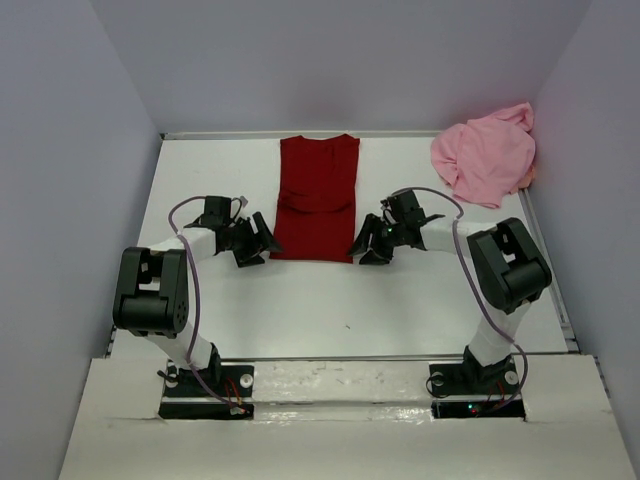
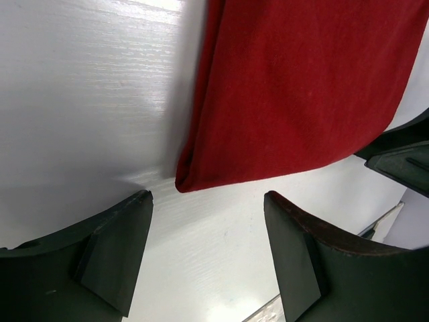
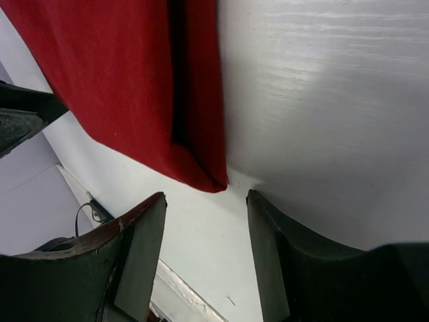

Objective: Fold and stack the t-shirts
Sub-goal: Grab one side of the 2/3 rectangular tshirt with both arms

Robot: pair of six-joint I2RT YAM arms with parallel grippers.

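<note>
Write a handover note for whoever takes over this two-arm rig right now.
Left gripper: open, empty, by the near left corner of the dark red cloth t-shirt.
Right gripper: open, empty, by its near right corner.
Done: red shirt folded lengthwise into a narrow strip, flat on the white table.
Left: fold it shorter, fold the crumpled light pink cloth t-shirt in the far right corner, stack both.

Bare bench (image 1: 350,300) is lying open beside the dark red t-shirt (image 1: 318,195), while the pink t-shirt (image 1: 485,155) is blocking the far-right corner.
</note>
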